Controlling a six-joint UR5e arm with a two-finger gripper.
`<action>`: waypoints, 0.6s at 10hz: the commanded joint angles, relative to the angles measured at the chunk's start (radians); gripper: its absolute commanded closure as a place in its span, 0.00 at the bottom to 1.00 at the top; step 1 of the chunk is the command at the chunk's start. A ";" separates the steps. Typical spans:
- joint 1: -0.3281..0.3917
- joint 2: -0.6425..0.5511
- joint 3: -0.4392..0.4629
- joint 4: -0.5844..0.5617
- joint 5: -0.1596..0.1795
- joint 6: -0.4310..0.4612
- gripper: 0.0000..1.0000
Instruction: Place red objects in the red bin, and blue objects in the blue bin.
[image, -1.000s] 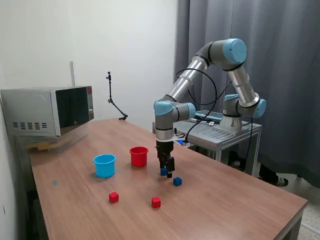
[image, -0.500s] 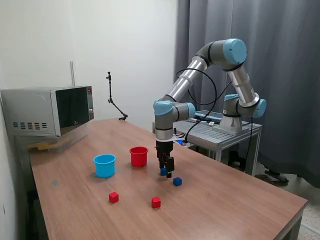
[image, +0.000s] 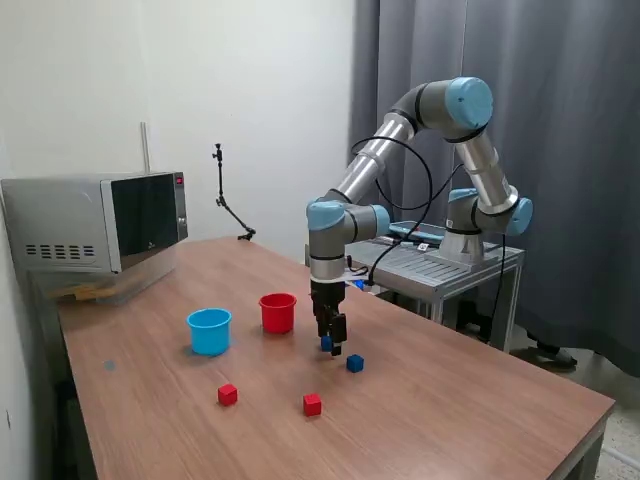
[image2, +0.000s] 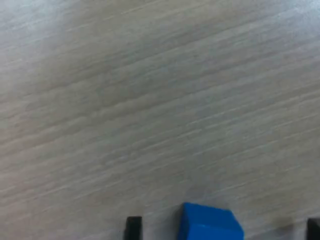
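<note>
Over the last second we have crept the claw (image: 331, 345) a touch toward the cups while it stayed low over the worktop (image: 450, 400); nothing else has shifted. The blue cube (image: 326, 343) we are after sits between the fingers in both views. In the wrist view that same cube (image2: 210, 223) shows with one dark fingertip (image2: 133, 227) standing clear of it and the other just visible at the far edge, so the fingers are apart and nothing is clamped yet. Whether the cube rests flat on the wood we judge likely but cannot confirm.

Working outward, the second blue cube (image: 355, 363) lies just beside the claw, on the side away from the cups. One red cube (image: 312, 404) lies nearer the camera than the claw, and the other red cube (image: 228, 394) is well apart, toward the exterior view's left. The red bin (image: 278, 312) stands near the claw on the exterior view's left, and the blue bin (image: 209, 331) a little beyond it on the same side.

We read the small shift as final alignment: next comes squeezing on the cube, then lifting it past the red bin to the blue one. All four cubes remain outside the bins, so sorting has barely begun.
</note>
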 joint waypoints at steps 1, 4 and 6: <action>-0.002 0.000 0.003 0.000 0.000 0.006 1.00; -0.003 0.000 0.006 0.000 -0.002 0.034 1.00; -0.003 0.000 0.004 0.000 -0.003 0.035 1.00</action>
